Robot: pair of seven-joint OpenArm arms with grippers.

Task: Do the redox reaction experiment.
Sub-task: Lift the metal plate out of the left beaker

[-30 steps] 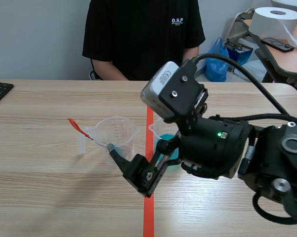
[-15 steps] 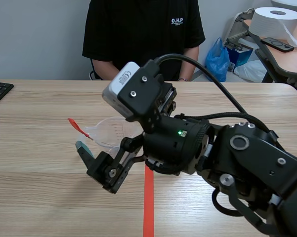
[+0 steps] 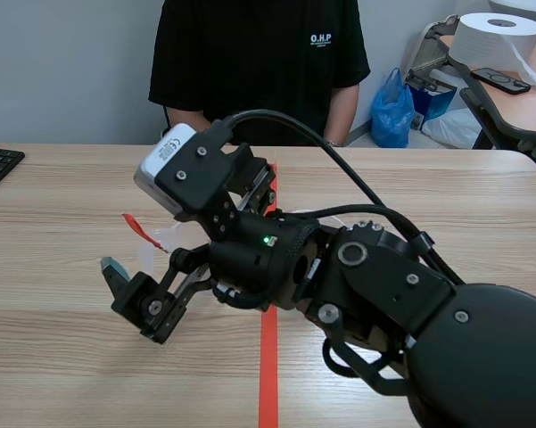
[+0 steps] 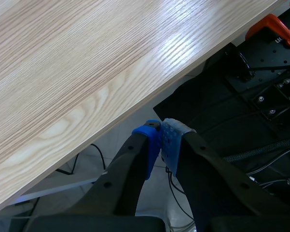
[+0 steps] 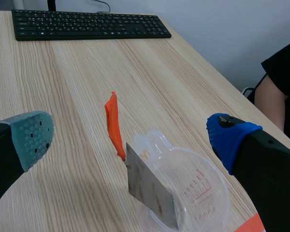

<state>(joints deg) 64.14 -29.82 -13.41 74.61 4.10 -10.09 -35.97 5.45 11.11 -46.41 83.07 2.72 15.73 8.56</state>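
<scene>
Right wrist view: we record the right tool (image 5: 130, 139) with its fingers set wide apart and nothing between the pads, hanging over the light wooden worktop (image 5: 62, 77).
Task's thing: a clear plastic measuring beaker (image 5: 200, 195) with red graduation marks stands on the worktop just ahead of and below the right tool, in line with the gap between its fingers.
Contents: a grey metal strip (image 5: 149, 188) leans inside the beaker. An orange-red tab (image 5: 114, 126) runs up from its top end past the rim.
Left tool: fingers together, pads touching, holding nothing (image 4: 164, 142). It sits off the worktop's near edge.
Surroundings: a black keyboard (image 5: 87, 24) lies well apart, and a person in a black shirt (image 3: 259, 62) sits across the worktop.
Step in hand: we judge this to be the approach to the strip or the beaker; we cannot tell which.
Next move: we judge it calls for lowering and centring the right tool, then closing gently, since the light beaker could tip.
</scene>
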